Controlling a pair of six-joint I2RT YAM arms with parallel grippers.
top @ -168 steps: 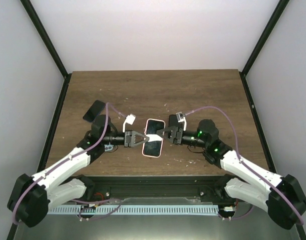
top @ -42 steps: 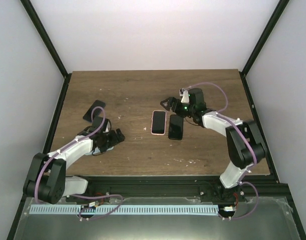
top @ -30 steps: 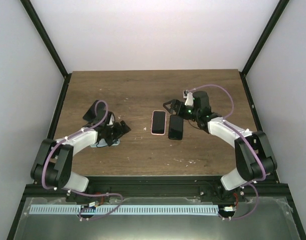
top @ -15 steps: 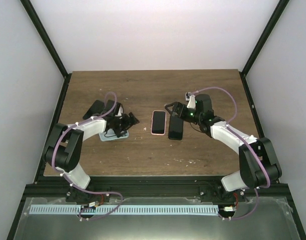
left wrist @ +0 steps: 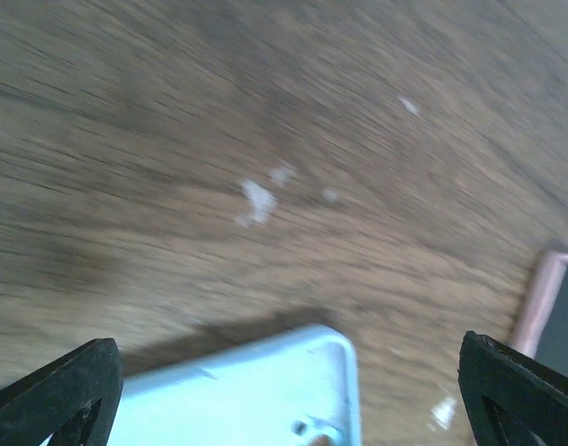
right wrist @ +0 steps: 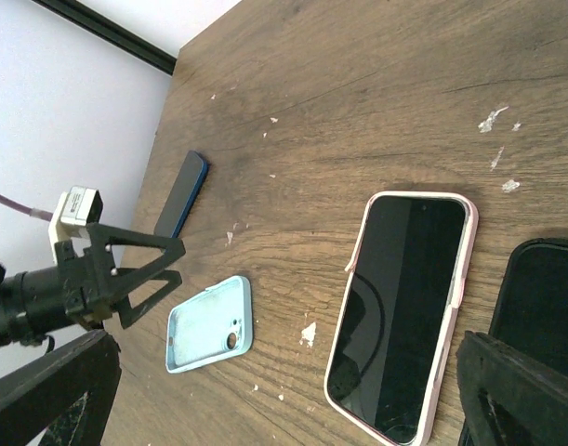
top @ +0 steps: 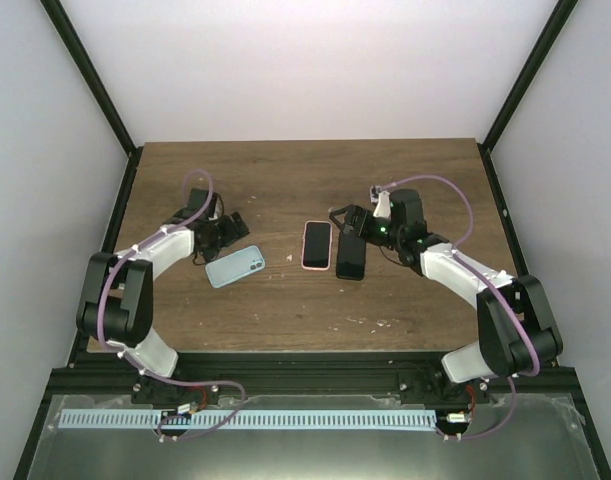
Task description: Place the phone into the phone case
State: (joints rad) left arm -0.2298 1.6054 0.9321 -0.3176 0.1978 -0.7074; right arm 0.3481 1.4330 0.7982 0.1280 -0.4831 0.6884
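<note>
Blue case [top: 235, 266] lies left of pink-cased phone [top: 317, 245].

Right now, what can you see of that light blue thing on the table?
A light blue, plastic-looking phone case with rounded corners, a raised rim and a camera cutout near one corner. It lies flat and askew on the wooden table, left of the pink-cased phone. Nothing touches it; the left gripper is open beyond it.

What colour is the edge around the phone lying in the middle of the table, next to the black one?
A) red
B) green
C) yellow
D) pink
D: the phone has a pink edge running all round its dark screen, clearest in the right wrist view.
</note>
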